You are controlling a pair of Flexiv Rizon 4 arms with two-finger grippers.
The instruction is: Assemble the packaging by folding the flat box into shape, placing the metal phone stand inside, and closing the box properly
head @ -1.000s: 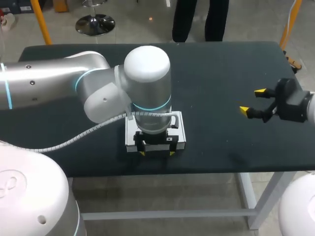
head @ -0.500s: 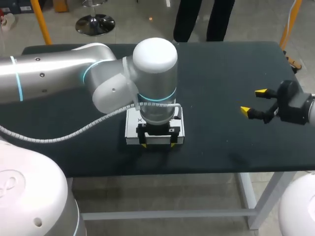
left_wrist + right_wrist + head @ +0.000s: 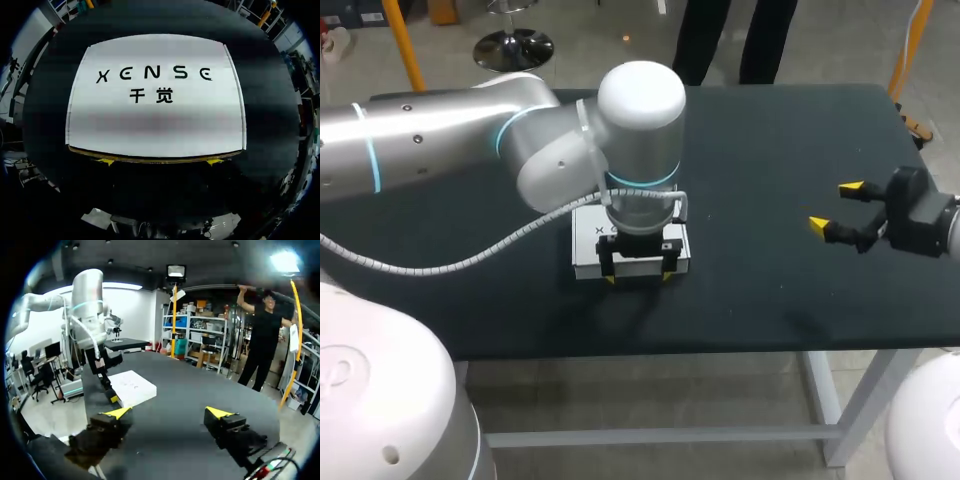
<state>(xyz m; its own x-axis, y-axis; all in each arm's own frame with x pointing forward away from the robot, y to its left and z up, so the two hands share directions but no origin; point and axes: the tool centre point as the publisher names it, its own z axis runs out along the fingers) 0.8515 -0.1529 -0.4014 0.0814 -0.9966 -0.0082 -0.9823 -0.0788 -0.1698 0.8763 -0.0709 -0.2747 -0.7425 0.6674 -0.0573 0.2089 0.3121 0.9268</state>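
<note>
The white box (image 3: pixel 588 240) now lies farther from the front edge of the worktop (image 3: pixel 770 150), moved along with our left gripper (image 3: pixel 638 277), whose fingers stand wide apart, tips against its near side. Our right gripper (image 3: pixel 833 205) stays open and empty near the right edge.

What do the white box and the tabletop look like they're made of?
The box looks like white printed paperboard with a smooth, matte face. A thin brownish edge on the side nearest the left pincer suggests card, though that is uncertain. The tabletop is dark and dull with no glare, perhaps a cloth or rubber-like cover; I cannot tell which.
</note>
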